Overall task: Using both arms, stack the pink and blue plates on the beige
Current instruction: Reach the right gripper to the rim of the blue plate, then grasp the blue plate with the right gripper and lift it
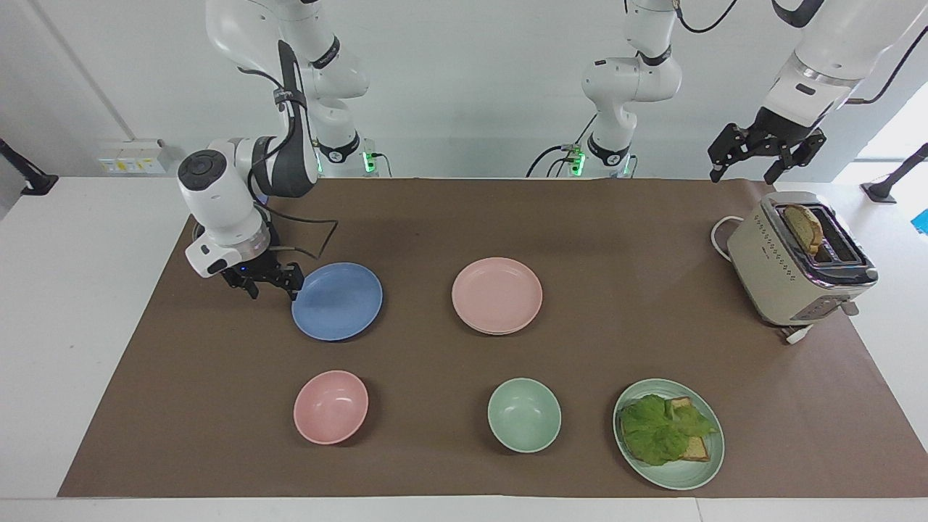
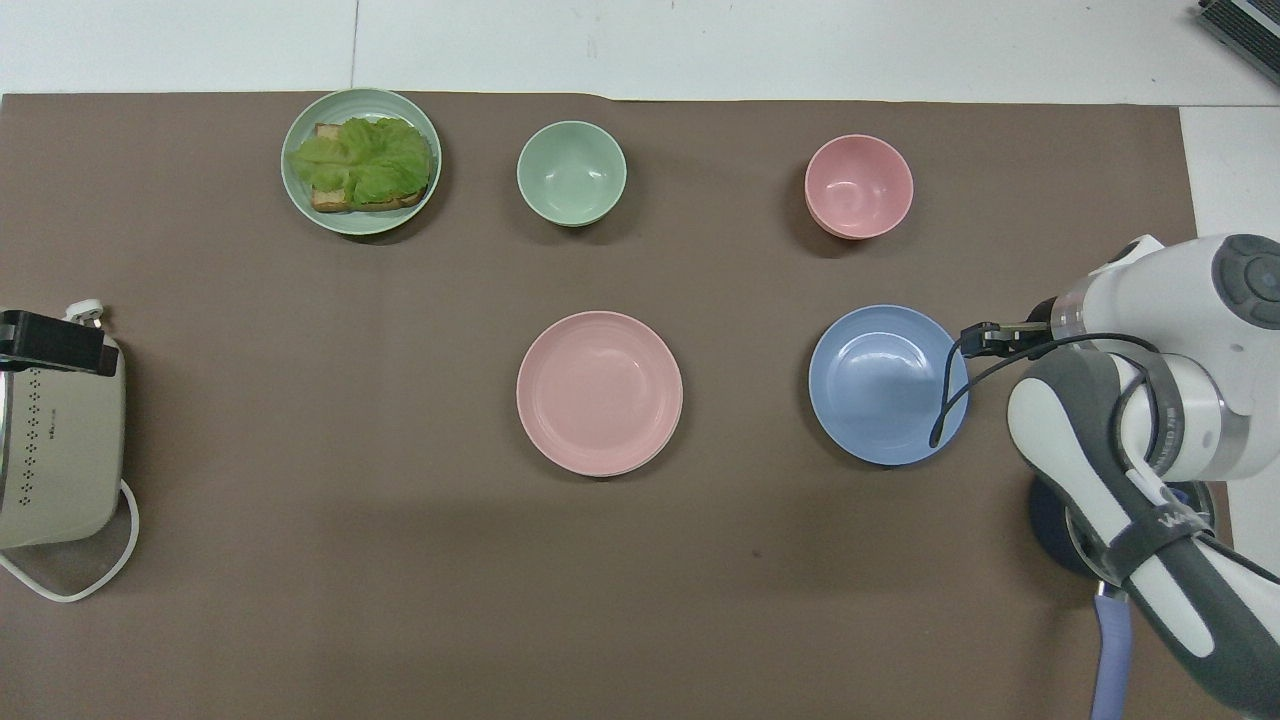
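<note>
Black right gripper sits low at the blue plate, at the rim toward the right arm's end of the table. It is still mostly open and closing, not yet closed on that rim, and the plate lies flat on the brown mat. The left gripper hangs open and empty in the air, well away from the blue plate at the left arm's end, where that arm waits above the toaster. The task looks about half done. The pink plate, beside the blue plate toward the left arm's end, seems to rest on another plate. A thin second rim shows under its edge, and I take that for the beige plate. What is left is to lift the blue plate and set it on that pile. Both the blue and the pink plate are empty. Farther from the robots than the blue plate stands a pink bowl, empty. An empty green bowl stands in the same row toward the left arm's end. Past it a green plate holds lettuce laid over toast. The toaster has one slice of bread standing in a slot. A dark pot, nearer to the robots than the blue plate, is mostly hidden by the right arm, so I cannot tell what is in it.
</note>
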You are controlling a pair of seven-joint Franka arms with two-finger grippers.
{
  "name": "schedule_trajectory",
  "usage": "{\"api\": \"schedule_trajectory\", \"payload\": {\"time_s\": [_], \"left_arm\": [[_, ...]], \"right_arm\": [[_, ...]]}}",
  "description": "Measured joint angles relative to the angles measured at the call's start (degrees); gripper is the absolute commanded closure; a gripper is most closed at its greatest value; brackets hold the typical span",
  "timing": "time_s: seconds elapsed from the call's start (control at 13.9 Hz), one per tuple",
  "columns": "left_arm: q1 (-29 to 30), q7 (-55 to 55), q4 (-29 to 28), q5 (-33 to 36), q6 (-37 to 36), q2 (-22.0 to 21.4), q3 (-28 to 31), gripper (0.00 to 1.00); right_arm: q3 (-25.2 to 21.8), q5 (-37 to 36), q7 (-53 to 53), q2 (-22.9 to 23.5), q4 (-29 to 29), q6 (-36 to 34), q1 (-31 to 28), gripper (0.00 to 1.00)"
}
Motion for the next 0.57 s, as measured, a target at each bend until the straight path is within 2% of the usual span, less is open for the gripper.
{"api": "schedule_trajectory", "payload": {"time_s": [0.29,0.43,0.57], "left_arm": [[0.0,0.0,0.0,0.0,0.0,0.0,0.0,0.0],[0.0,0.0,0.0,0.0,0.0,0.0,0.0,0.0],[0.0,0.0,0.0,0.0,0.0,0.0,0.0,0.0]], "right_arm": [[0.3,0.0,-2.2,1.0,-0.9,1.6,0.0,0.28],[0.8,0.0,-3.3,1.8,-2.7,4.6,0.2,0.32],[0.9,2.7,-6.0,2.8,-4.1,6.5,0.4,0.46]]}}
